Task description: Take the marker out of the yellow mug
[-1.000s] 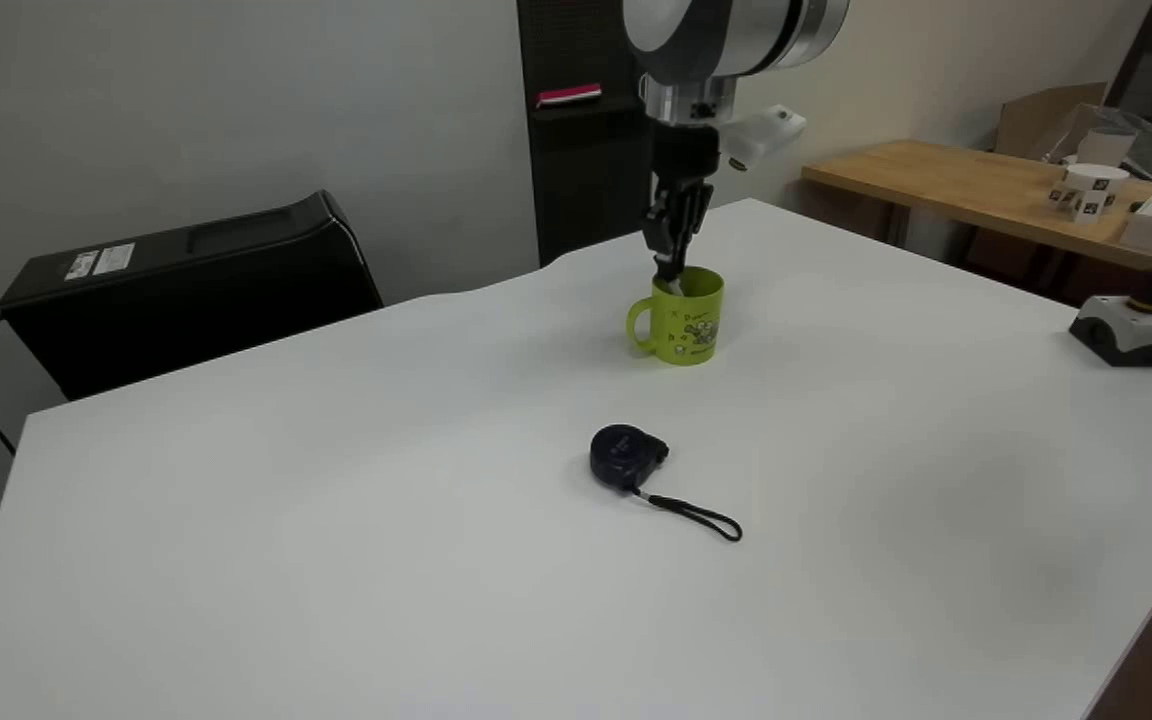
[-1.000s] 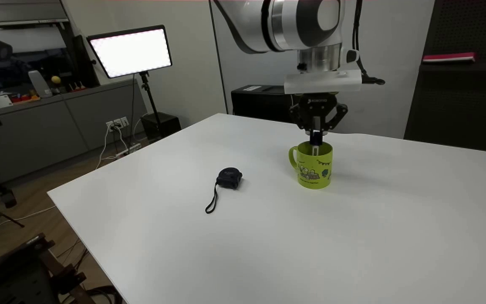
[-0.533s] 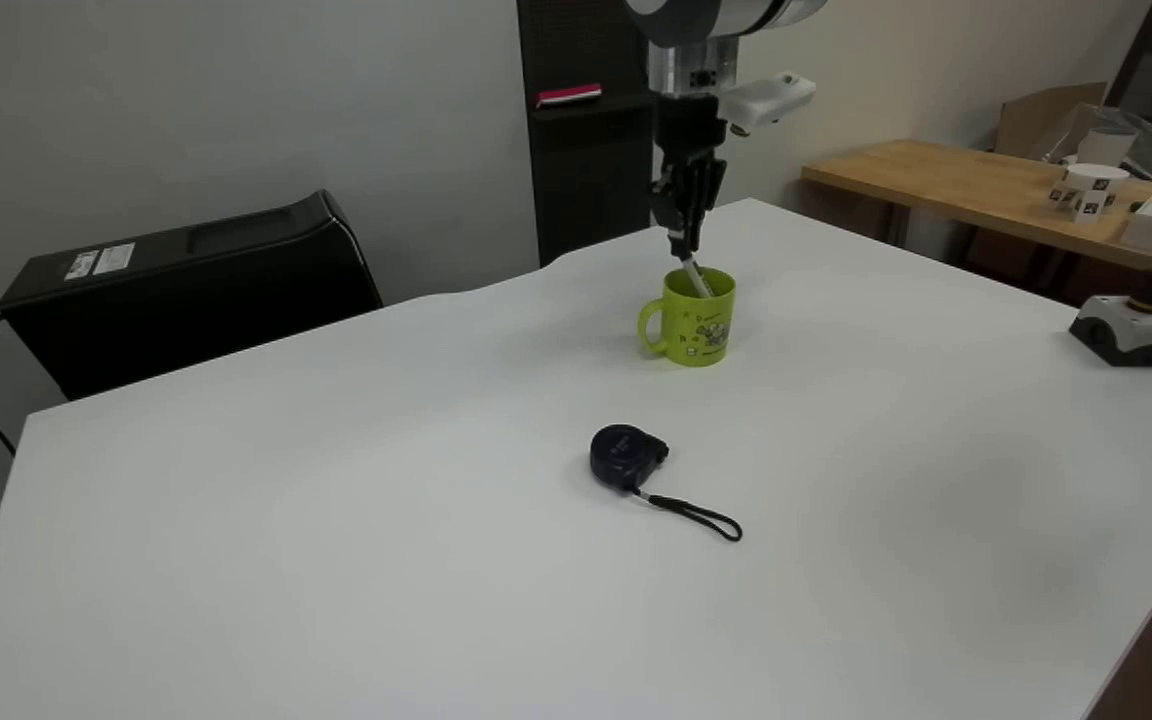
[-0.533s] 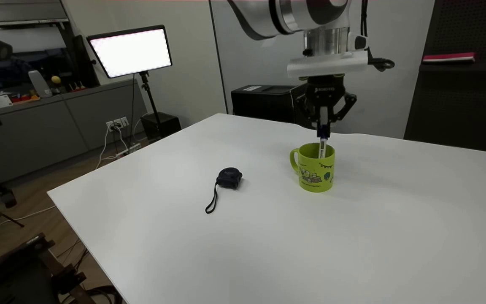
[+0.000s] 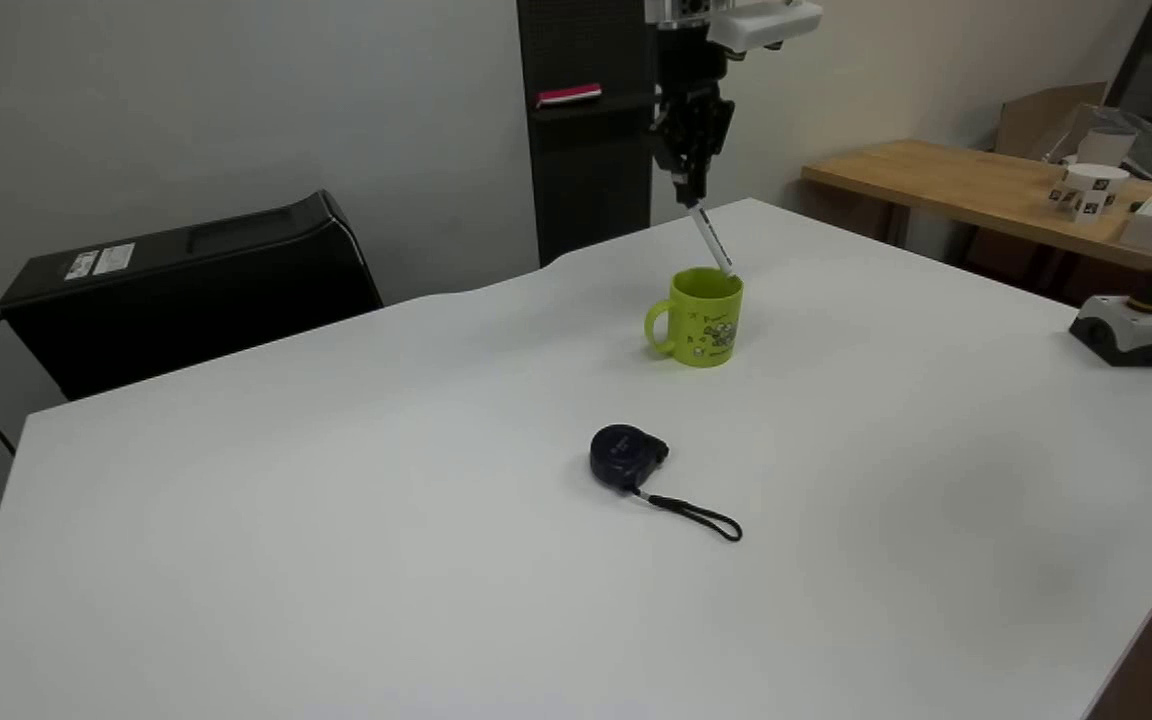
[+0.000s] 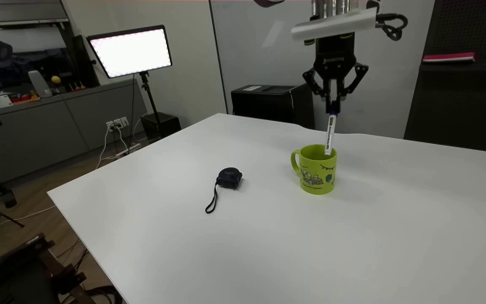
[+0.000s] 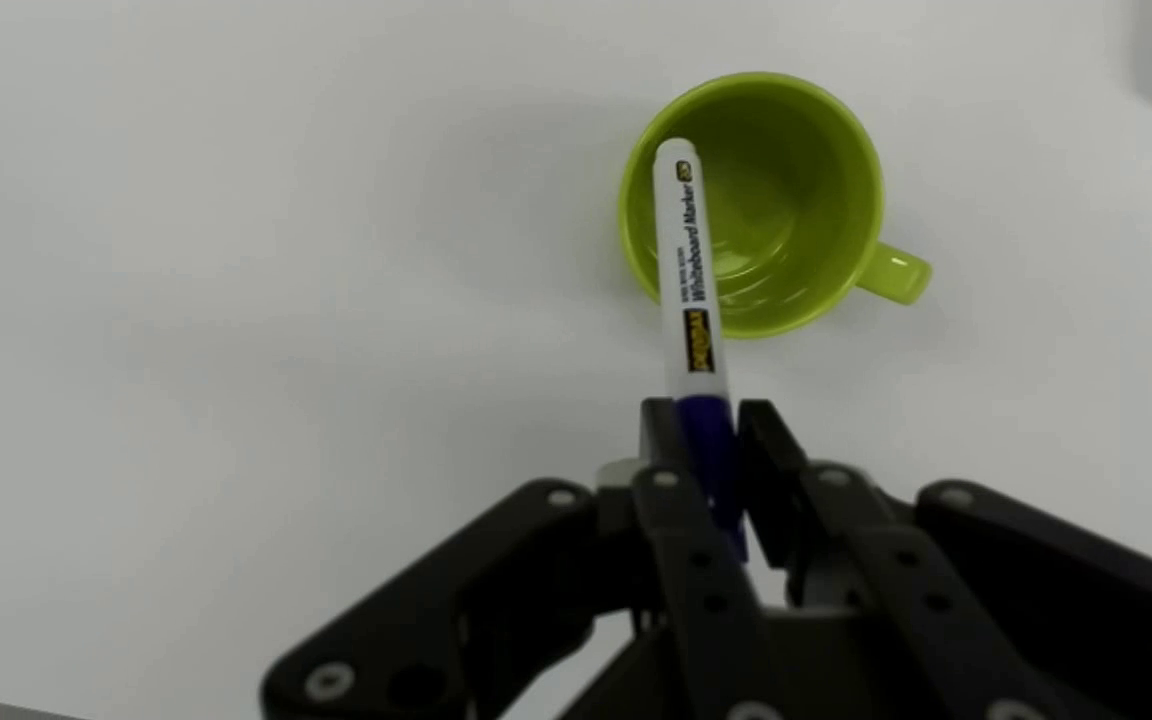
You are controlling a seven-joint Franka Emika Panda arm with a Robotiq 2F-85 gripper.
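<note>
The marker, a white pen body with a dark blue cap, is in my gripper [image 7: 708,410]. My gripper is shut on the blue cap, and the white end points down. The marker [image 7: 690,270] hangs tilted over the yellow mug [image 7: 796,190] in the wrist view. In both exterior views the marker [image 5: 711,238] [image 6: 330,133] shows almost whole, with its lower end at about the height of the rim. The mug [image 5: 702,325] [image 6: 317,175] stands upright on the table, handle to one side. My gripper [image 5: 688,192] [image 6: 332,105] is well above the mug.
A black tape measure [image 5: 626,457] [image 6: 229,178] with a cord lies on the white table [image 5: 336,560] near the mug. A grey box with a dark knob [image 5: 1136,328] sits at the table's edge. A black case [image 5: 196,290] stands behind the table.
My gripper has risen, drawing the marker up from deep inside the mug to about rim height. The mug has shifted slightly across the table and stays upright.
</note>
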